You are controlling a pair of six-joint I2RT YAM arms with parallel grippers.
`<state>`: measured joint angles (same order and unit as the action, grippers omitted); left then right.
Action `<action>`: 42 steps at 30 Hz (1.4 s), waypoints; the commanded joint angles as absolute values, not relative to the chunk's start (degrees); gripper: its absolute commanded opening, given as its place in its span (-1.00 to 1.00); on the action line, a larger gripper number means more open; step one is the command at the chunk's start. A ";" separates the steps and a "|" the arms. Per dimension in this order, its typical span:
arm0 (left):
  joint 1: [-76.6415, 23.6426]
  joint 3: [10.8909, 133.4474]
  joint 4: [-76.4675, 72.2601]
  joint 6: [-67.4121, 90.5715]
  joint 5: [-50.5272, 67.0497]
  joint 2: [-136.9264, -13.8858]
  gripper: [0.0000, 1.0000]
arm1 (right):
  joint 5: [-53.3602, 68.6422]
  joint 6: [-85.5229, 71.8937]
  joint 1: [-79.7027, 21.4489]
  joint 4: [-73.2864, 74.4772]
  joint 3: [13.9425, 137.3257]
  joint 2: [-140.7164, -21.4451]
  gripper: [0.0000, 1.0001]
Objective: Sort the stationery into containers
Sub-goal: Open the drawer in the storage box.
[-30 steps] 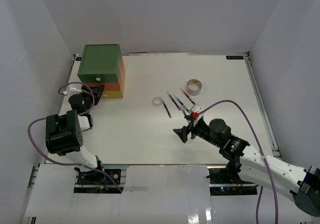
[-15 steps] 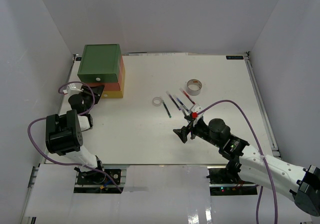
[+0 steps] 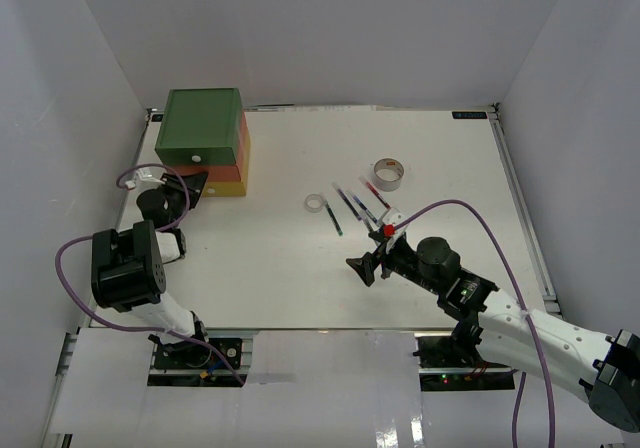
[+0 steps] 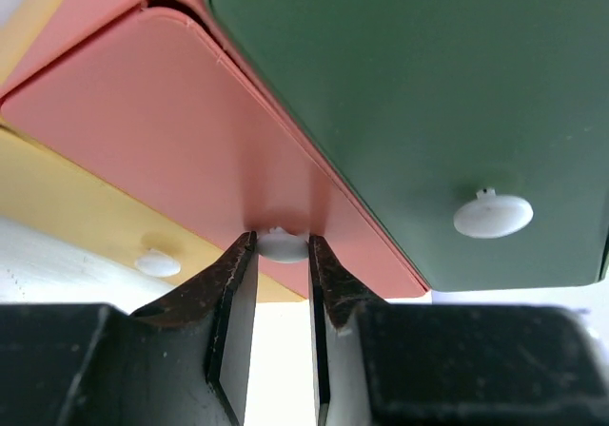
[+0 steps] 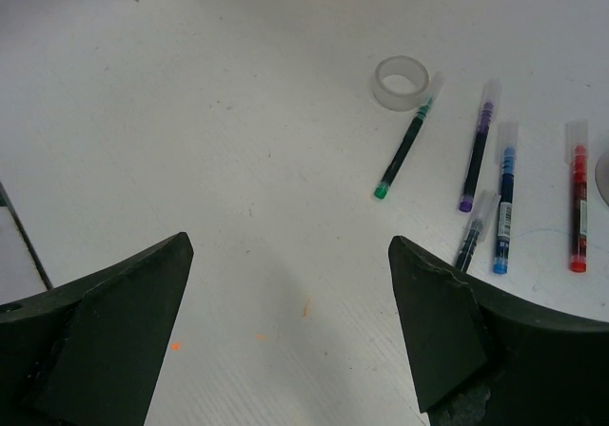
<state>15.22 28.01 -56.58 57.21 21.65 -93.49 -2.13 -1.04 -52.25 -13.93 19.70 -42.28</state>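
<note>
The drawer chest (image 3: pixel 203 143) stands at the back left, green top, orange middle, yellow bottom. My left gripper (image 4: pixel 282 242) is shut on the white knob (image 4: pixel 283 246) of the orange drawer (image 4: pixel 171 141); in the top view it sits at the chest's front (image 3: pixel 195 186). My right gripper (image 5: pixel 287 245) is open and empty above the table, short of the pens; it also shows in the top view (image 3: pixel 375 258). Ahead of it lie a clear tape ring (image 5: pixel 401 82), a green-tipped pen (image 5: pixel 404 150), a purple one (image 5: pixel 476 160), a blue one (image 5: pixel 504 198) and a red one (image 5: pixel 577 198). A grey tape roll (image 3: pixel 388 175) lies behind them.
The green drawer's knob (image 4: pixel 492 214) and the yellow drawer's knob (image 4: pixel 157 261) flank my left fingers. White walls close in the table (image 3: pixel 280 268) on three sides. A purple cable (image 3: pixel 470 213) loops over the right arm.
</note>
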 commanded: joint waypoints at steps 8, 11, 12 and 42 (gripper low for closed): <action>15.47 23.03 -51.51 56.08 21.62 -83.68 -0.65 | -1.58 -0.26 -52.29 -17.14 19.60 -41.31 0.80; 15.64 21.19 -49.40 55.55 21.97 -81.13 -0.66 | -1.41 -0.26 -52.29 -17.23 19.51 -40.96 0.80; 15.56 20.66 -48.70 55.63 22.06 -80.60 -0.66 | -1.32 -0.26 -52.29 -17.31 19.51 -40.87 0.80; 16.08 11.69 -36.12 54.58 23.91 -63.81 -0.66 | -0.62 -0.44 -52.29 -17.75 19.25 -41.49 0.80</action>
